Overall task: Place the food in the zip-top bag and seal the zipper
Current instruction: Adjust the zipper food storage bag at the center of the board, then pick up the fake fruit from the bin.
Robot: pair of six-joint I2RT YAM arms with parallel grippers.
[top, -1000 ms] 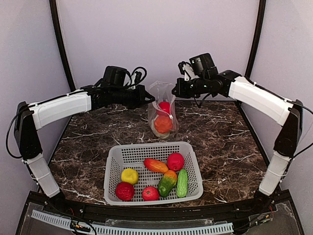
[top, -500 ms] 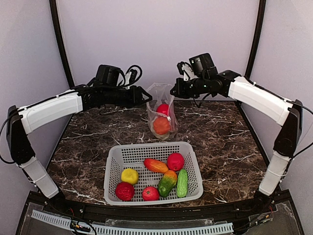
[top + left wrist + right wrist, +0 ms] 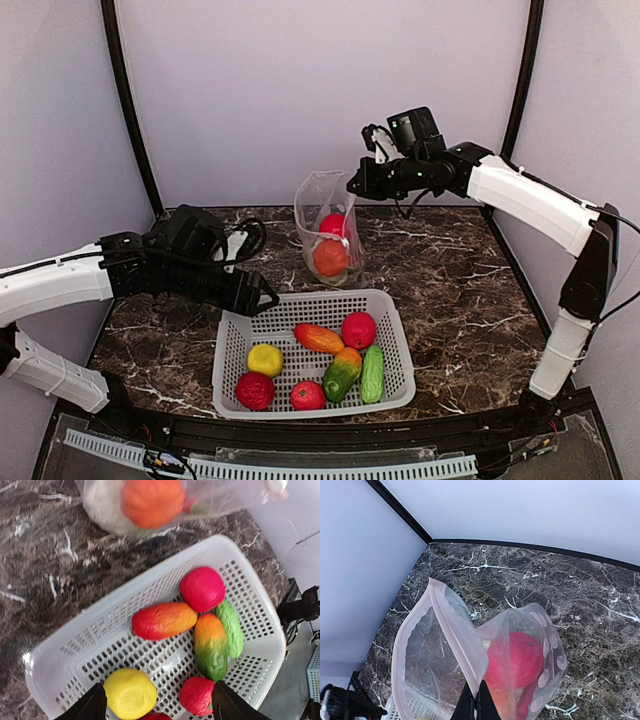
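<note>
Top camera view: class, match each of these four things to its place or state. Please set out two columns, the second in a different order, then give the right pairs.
Column 1
1. orange fruit
2. cucumber
3. right gripper
4. left gripper

Column 2
A. shut on the rim of the bag
B. inside the clear bag
C. open, at the left far corner of the basket
D. lying in the basket, nearest its right wall

Pairs: 1-B, 2-D, 3-A, 4-C
</note>
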